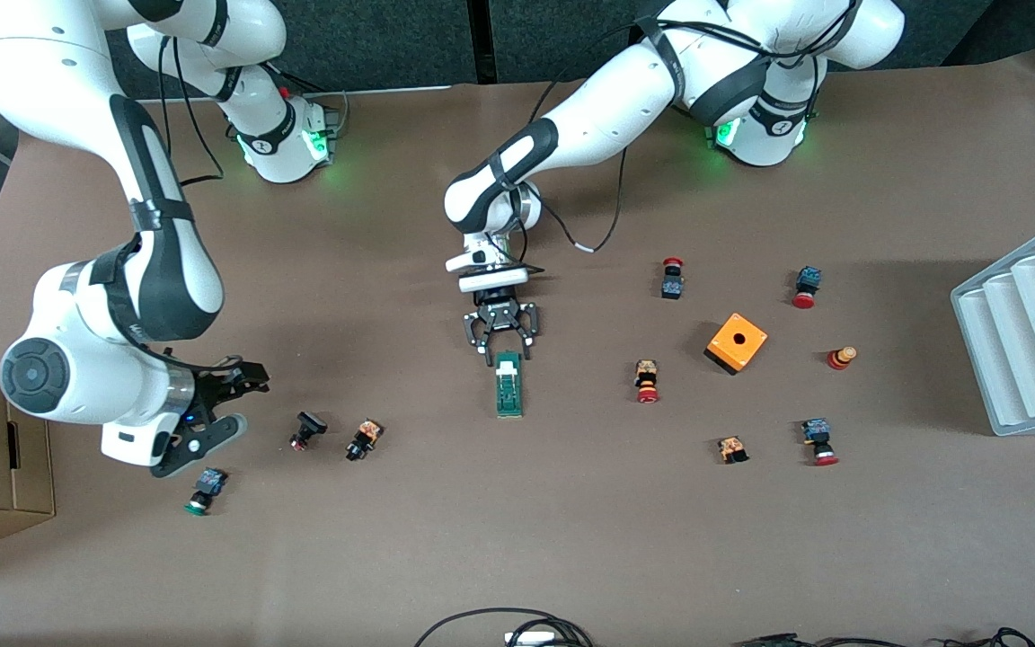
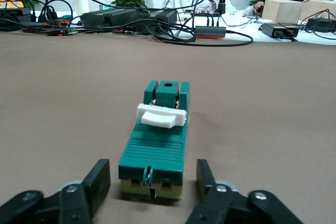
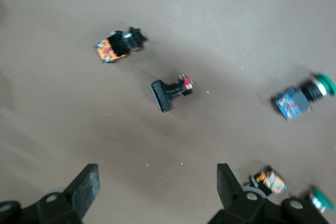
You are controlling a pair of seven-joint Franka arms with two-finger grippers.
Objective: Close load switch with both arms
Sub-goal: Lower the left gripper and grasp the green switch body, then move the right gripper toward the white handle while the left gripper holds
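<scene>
At the middle of the desk (image 1: 571,539), the load switch (image 1: 508,384) is laid flat, its white tab (image 2: 161,116) uppermost. The left hand (image 1: 500,340) is positioned at the switch's end, fingers (image 2: 97,179) parted on either side, not yet touching. The right hand (image 1: 216,418) is held released above small push-buttons (image 1: 309,429), waiting.

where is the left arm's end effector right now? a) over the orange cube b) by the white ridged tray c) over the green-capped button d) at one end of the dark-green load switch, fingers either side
d: the left end effector sits at the end of the narrow dark-green rectangular load switch, a finger on each side of it.
</scene>
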